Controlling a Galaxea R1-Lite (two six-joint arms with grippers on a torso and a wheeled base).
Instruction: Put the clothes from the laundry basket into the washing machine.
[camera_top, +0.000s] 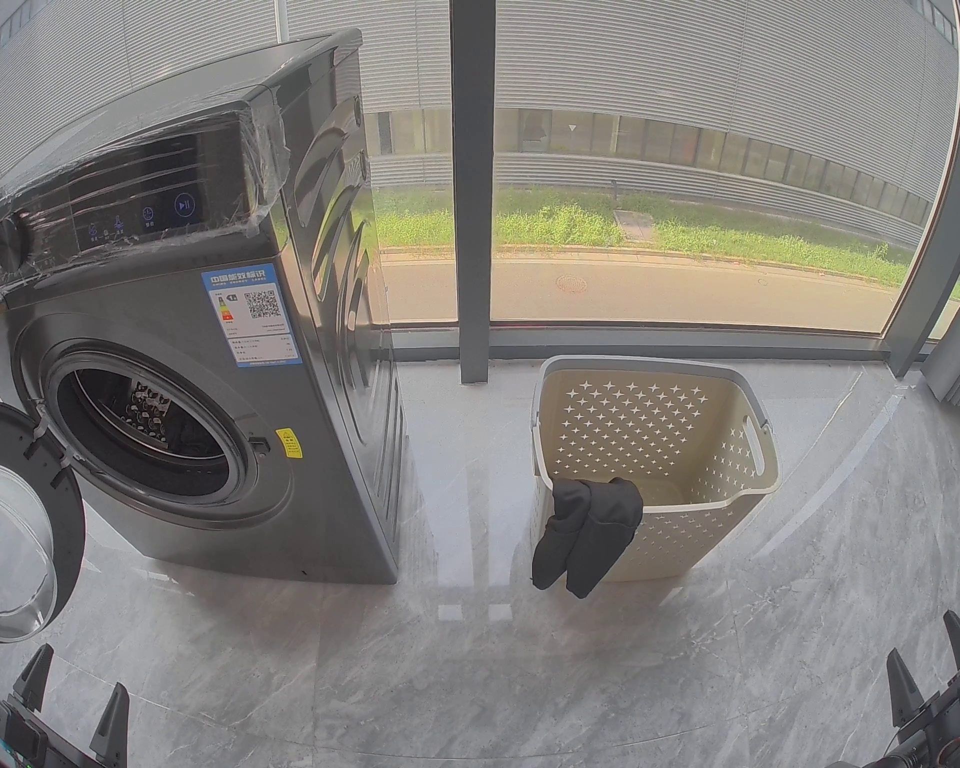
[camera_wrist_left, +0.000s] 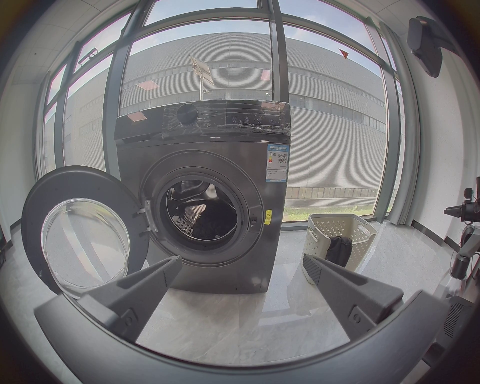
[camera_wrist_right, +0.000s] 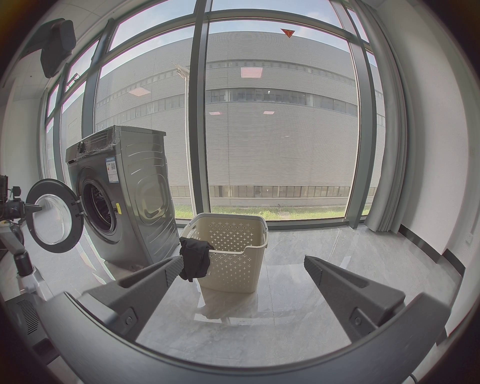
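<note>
A glossy grey marbled floor (camera_top: 600, 650) is seen, bounded at the back by a tall glass window wall (camera_top: 680, 200) with a dark upright post (camera_top: 472, 180). Grass, a road and a ribbed grey building are seen through the glass.

A grey washing machine (camera_top: 330, 330) is stood on the floor to the left, close to the window. Its round door (camera_top: 30, 540) is swung wide open to the left, and dark fabric (camera_wrist_left: 215, 225) is seen inside the drum (camera_top: 150, 430). Clear film is wrapped over the control panel (camera_top: 130, 210).

The cream laundry basket (camera_top: 700, 505), perforated with small stars, is placed upright on the floor to the right of the machine, well apart from it. A dark garment (camera_top: 588, 530) is draped over the basket's near rim, hung partly down the outer wall.

The left hand (camera_wrist_left: 241, 260) is held low with its fingers spread apart and nothing between them; it is faced towards the open drum, with the garment well off to its right. The right hand (camera_wrist_right: 243, 260) is likewise held low, wide open and unloaded, faced towards the basket, with the garment well ahead and slightly to its left.
</note>
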